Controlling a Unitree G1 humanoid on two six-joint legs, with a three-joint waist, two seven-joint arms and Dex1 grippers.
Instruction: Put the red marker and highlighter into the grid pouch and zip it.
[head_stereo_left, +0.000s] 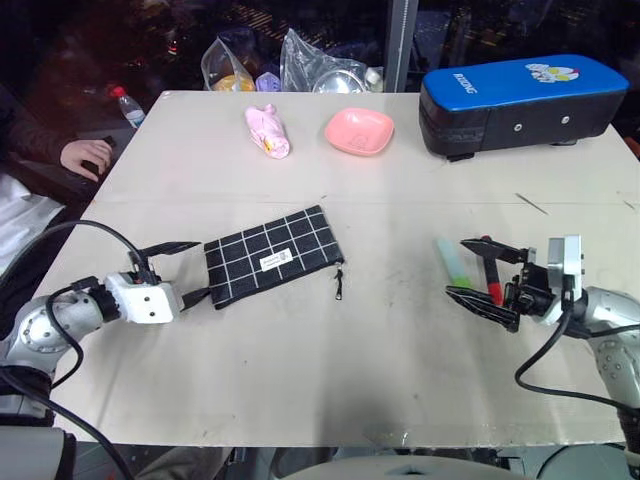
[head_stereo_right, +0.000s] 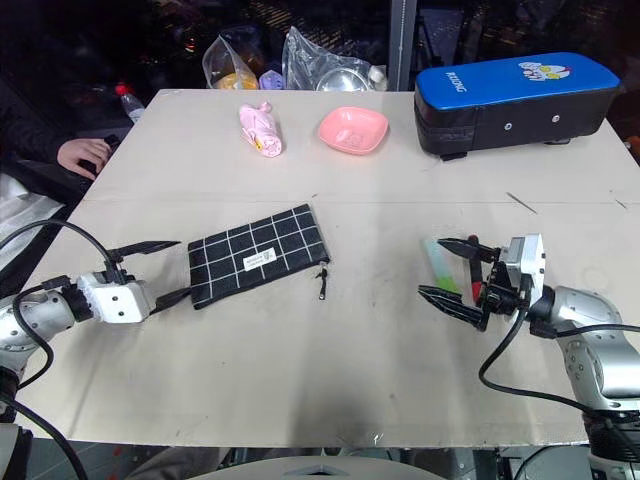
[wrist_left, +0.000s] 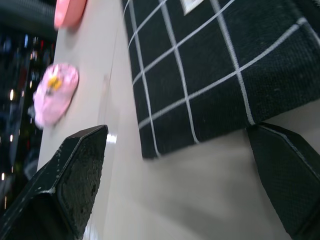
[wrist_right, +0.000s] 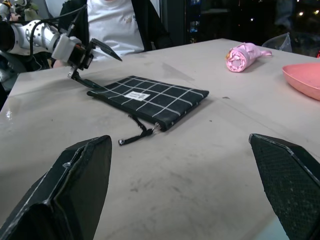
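The grid pouch lies flat left of the table's middle, black with white lines, its zipper cord pull at the right end. My left gripper is open at the pouch's left short end, a finger on each side of that edge, as the left wrist view shows on the pouch. The red marker and the pale mint highlighter lie side by side on the table at the right. My right gripper hovers open and level over them, pointing toward the pouch.
A big blue-topped black case stands at the back right. A pink bowl and a pink folded item sit at the back middle, with plastic bags behind. A person's hand rests by the table's left edge.
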